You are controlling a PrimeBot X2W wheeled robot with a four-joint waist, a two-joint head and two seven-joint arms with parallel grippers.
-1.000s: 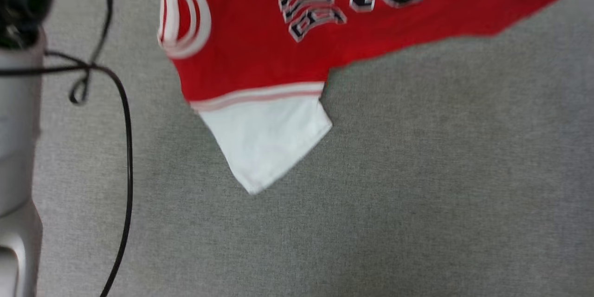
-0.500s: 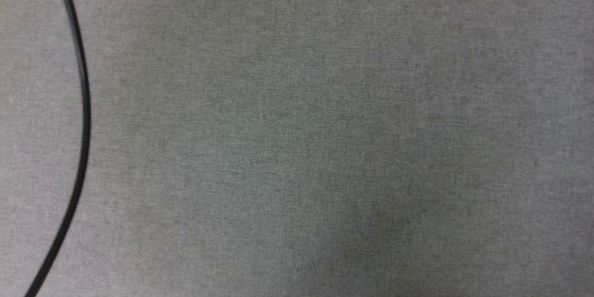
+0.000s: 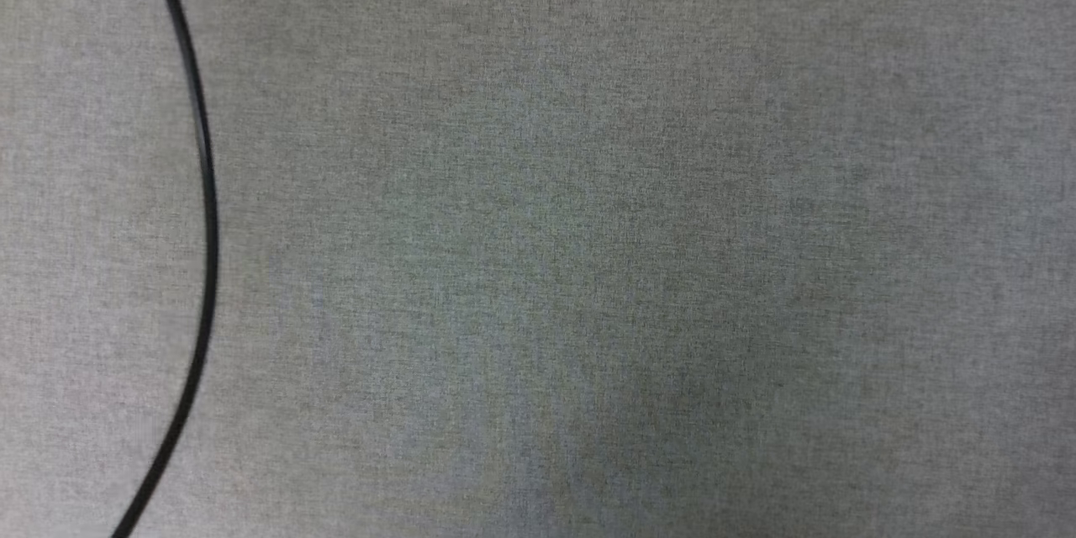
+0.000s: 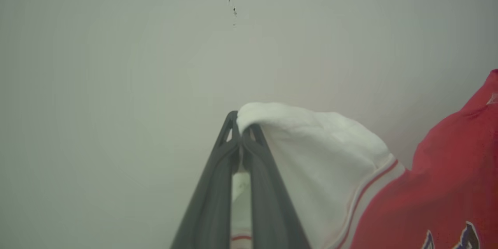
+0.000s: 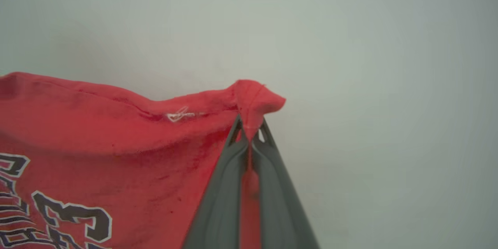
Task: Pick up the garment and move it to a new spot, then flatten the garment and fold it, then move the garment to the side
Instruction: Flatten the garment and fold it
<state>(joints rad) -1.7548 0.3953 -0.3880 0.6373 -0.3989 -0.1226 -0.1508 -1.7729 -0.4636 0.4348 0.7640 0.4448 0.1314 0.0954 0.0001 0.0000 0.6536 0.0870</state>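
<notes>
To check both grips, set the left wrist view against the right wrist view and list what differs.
Left wrist view: the left claw pinches the white sleeve of the jersey, striped trim beside it. Right wrist view: the right claw pinches a red corner, with a black "3" below. Both: red jersey cloth, pale blank background.

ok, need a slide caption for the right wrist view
Red corner of the garment pinched in the shut right gripper, black "3" print at lower left.

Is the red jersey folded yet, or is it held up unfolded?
Unfolded, held up: left gripper pinches the white sleeve, right gripper pinches a red edge of the garment.
</notes>
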